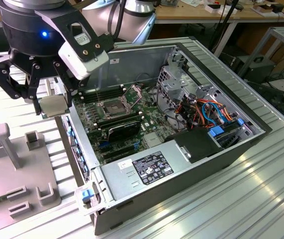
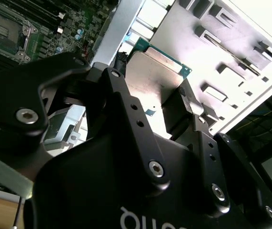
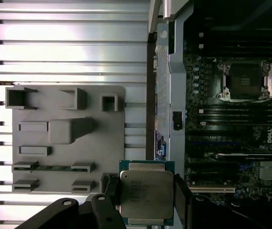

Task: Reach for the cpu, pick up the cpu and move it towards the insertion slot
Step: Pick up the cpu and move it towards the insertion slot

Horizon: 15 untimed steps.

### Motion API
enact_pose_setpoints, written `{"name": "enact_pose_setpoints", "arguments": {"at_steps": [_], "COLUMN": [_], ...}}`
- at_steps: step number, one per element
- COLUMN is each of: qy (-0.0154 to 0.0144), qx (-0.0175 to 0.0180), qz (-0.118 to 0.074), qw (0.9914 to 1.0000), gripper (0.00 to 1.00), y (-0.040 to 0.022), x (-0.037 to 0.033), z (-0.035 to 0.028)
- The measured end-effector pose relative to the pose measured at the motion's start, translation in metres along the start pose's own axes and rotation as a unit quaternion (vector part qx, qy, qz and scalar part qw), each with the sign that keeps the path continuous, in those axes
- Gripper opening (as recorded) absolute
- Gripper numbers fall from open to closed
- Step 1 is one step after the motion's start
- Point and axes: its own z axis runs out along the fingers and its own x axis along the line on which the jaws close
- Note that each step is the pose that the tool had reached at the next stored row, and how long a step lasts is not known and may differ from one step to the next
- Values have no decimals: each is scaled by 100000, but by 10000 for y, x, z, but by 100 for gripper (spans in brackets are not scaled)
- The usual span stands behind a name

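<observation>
We look first at the open computer case [image 1: 261, 130], lying on its side on the ribbed metal table [image 1: 261, 199], with the motherboard [image 1: 132, 134] exposed inside it. To the exterior view's left sits the grey holder tray [image 1: 12, 169], its moulded pockets standing proud of the base. Above the gap between tray and case hangs the gripper [image 1: 49, 102], closed on the cpu [image 3: 146, 193], which it pinches by two opposite edges; the chip is lifted clear of the tray and sits just outside the case's side wall [image 3: 163, 86].

The insertion slot [image 3: 244, 81] lies well apart from the chip, deeper in the board beside the memory slots [image 3: 236, 114], its bracket raised.

We judge the main risk to be the case wall: a low pass across it could catch the chip's lower edge and knock it askew in the fingers [image 3: 182, 193]. An edge grip on so thin a part gives little margin, so any tilt could let it slip. A skewed arrival over the socket could also harm its contacts.
</observation>
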Motion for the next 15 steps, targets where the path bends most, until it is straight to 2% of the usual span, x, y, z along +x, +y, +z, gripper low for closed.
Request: {"name": "enact_pose_setpoints", "arguments": {"at_steps": [15], "qy": [-4], "qx": [-3], "qz": [0], "qw": [100000], "gripper": [55], "y": [-3], "x": [-231], "z": [-2]}}
